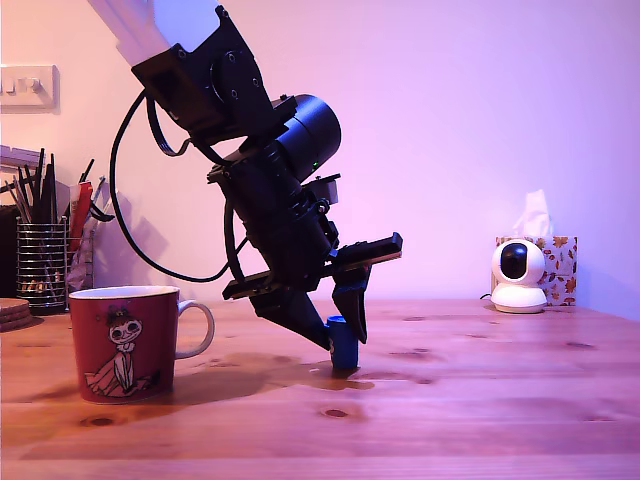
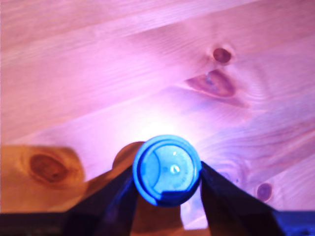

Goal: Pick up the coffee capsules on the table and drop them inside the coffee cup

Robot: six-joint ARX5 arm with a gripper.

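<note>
A blue coffee capsule [image 1: 343, 347] stands upright on the pine table [image 1: 480, 390], near the middle of the exterior view. My gripper [image 1: 341, 340] comes down over it at a slant, one black finger on each side. In the wrist view the capsule's round blue top [image 2: 166, 169] sits between the two fingers [image 2: 115, 196], and both touch its rim. The capsule's base still looks to rest on the wood. The dark red coffee cup [image 1: 125, 345] with the cartoon girl and white handle stands at the exterior view's left, well apart from the gripper.
A metal mesh pen holder [image 1: 40, 265] and stacked coasters [image 1: 12, 312] sit at the back, on the exterior view's left. A white round camera [image 1: 518, 275] and a tissue box [image 1: 556, 262] stand at the back, on its right. A black cable [image 1: 125, 210] loops behind the arm.
</note>
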